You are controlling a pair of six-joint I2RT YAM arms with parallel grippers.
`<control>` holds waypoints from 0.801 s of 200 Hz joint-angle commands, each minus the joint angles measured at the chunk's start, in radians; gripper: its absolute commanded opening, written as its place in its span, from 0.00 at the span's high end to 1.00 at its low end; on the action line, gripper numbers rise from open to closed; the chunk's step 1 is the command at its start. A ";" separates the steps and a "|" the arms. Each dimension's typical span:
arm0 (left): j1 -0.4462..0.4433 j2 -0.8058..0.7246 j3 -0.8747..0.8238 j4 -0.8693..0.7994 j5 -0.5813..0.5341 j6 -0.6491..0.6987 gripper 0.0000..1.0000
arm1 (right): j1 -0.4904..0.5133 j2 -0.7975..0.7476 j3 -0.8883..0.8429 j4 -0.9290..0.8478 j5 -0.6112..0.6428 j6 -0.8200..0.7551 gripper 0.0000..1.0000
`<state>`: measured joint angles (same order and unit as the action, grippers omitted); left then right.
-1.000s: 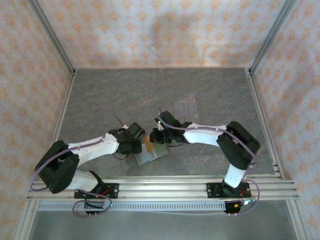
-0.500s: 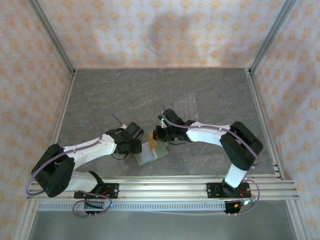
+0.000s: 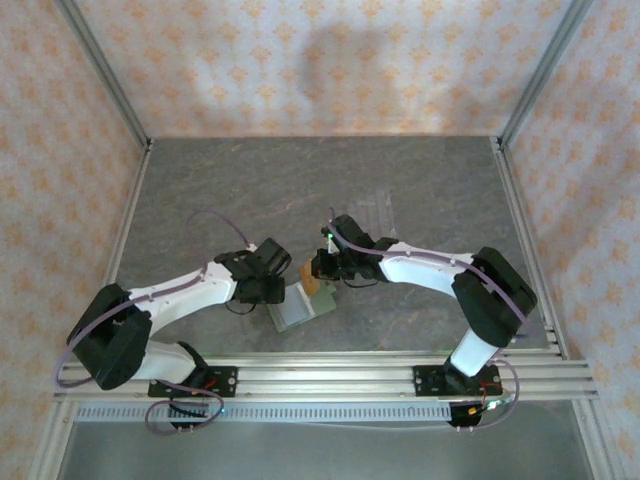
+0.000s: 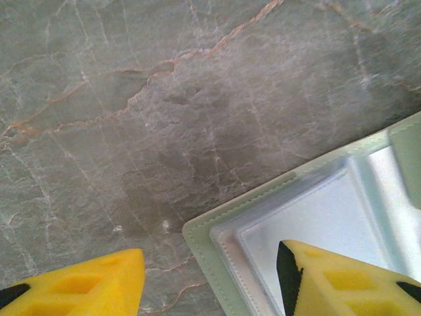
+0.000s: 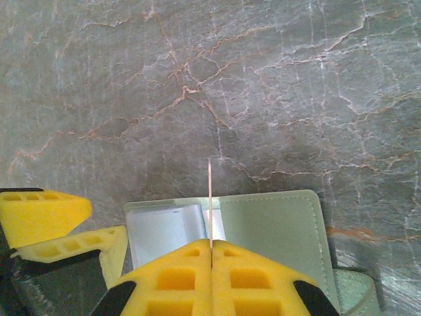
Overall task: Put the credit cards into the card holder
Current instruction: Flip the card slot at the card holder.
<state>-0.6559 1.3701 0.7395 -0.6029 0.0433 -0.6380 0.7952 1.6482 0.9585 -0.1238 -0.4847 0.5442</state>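
The sage-green card holder (image 3: 298, 310) lies open on the table near the front, its pale inner pockets (image 5: 164, 227) facing up. My right gripper (image 5: 211, 247) is shut on a thin gold-orange credit card (image 5: 210, 194), which stands edge-on above the holder's middle fold. From above, that card (image 3: 313, 287) hangs over the holder's far edge below the right gripper (image 3: 321, 270). My left gripper (image 4: 210, 280) is open and straddles the holder's corner (image 4: 200, 240). One of its fingers (image 4: 335, 280) is over the pale pocket, the other over bare table.
A clear ridged acrylic tray (image 3: 373, 212) sits behind the right arm, towards the table's middle. The grey marbled tabletop (image 3: 250, 190) is bounded by metal frame posts and patterned walls. The left gripper's yellow fingers (image 5: 43, 214) show close beside the holder in the right wrist view.
The right arm's elbow has swung out to the right while its gripper stayed over the holder with the card. The left gripper has shifted slightly along the holder's left edge.
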 commanded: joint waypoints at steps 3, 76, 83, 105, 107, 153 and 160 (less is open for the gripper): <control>0.006 0.037 0.007 -0.011 -0.016 0.030 0.44 | -0.004 -0.016 0.004 -0.048 0.033 -0.025 1.00; -0.020 0.105 0.037 0.011 -0.026 0.037 0.44 | -0.011 -0.037 -0.014 -0.190 0.167 -0.044 1.00; -0.023 0.110 0.043 0.012 -0.028 0.038 0.44 | -0.011 -0.026 -0.013 -0.195 0.166 -0.047 1.00; -0.038 0.147 0.067 0.015 -0.026 0.037 0.44 | -0.011 -0.005 -0.021 -0.189 0.162 -0.047 1.00; -0.040 0.149 0.069 0.016 -0.026 0.037 0.44 | -0.011 -0.005 -0.022 -0.187 0.162 -0.047 1.00; -0.071 0.194 0.129 0.013 -0.035 0.032 0.43 | -0.011 0.003 -0.036 -0.169 0.152 -0.039 1.00; -0.073 0.202 0.141 0.010 -0.036 0.031 0.43 | -0.012 -0.001 -0.038 -0.167 0.153 -0.038 1.00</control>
<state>-0.7143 1.5440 0.8436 -0.5846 0.0357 -0.6189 0.7879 1.6279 0.9451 -0.2691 -0.3550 0.5144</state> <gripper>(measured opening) 0.566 0.043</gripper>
